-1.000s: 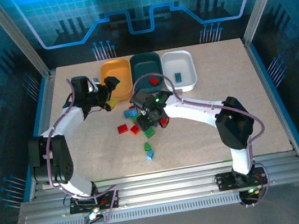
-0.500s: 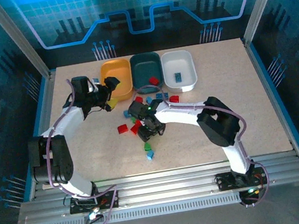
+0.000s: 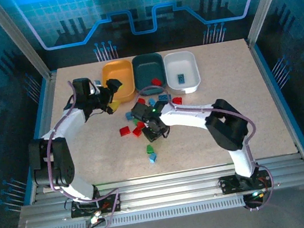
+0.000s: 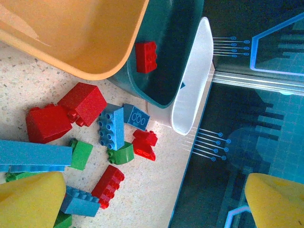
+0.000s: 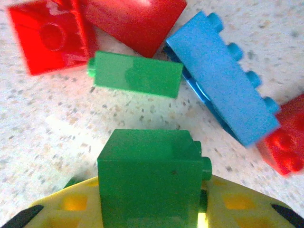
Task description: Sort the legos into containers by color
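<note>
Scene: a speckled table [image 3: 243, 105] with three tubs in a row at its far edge and loose bricks [image 3: 140, 113] scattered just in front of them.
Tubs: orange tub [image 3: 118, 76] on the left. The teal tub [image 3: 146, 67] in the middle has a red brick [image 3: 157, 81] inside. The white tub [image 3: 181, 60] on the right has a blue brick [image 3: 181, 77] inside.
Right gripper [image 3: 153, 131]: low over the pile, with its yellow pads [image 5: 66, 204] against both sides of a green brick [image 5: 149, 173]. The brick looks pinched, though how firmly cannot be told.
Left gripper [image 3: 113, 94]: beside the orange tub's near corner, fingers spread wide with nothing between them.
Green brick: at the near side of the pile, with other bricks close around it on the table.
Handling: likely light, rigid plastic with smooth sides. It could slip or twist under an off-centre squeeze.
Where to hold: across two flat opposite walls at mid-height, keeping the studs clear of the pads.
Destination: probably the orange tub, since red sits in the teal one and blue in the white.
</note>
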